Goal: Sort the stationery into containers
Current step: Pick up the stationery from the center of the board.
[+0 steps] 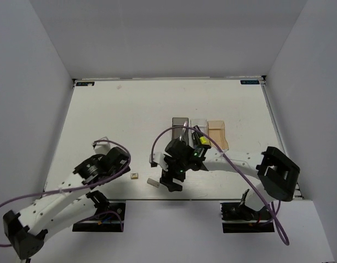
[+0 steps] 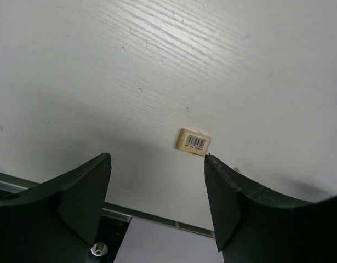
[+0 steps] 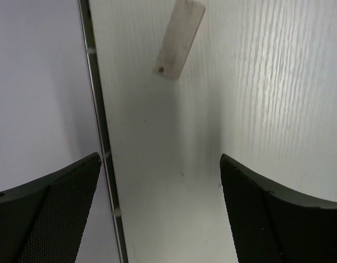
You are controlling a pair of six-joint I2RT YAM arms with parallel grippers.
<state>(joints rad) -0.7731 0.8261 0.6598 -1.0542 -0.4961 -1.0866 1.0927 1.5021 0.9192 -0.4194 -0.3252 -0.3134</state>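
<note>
Right end effector (image 3: pixel 160 160) spread, empty. Grey eraser (image 3: pixel 180 38) lies on the worktop (image 3: pixel 256 82) just left of it by the near edge, long axis roughly along its approach. Left end effector (image 2: pixel 157 159) spread, nearer the beige eraser (image 2: pixel 193 142).

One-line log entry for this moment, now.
left end effector open, facing small beige barcoded eraser | right end effector open, facing small grey rectangular eraser | neither grasped
</note>
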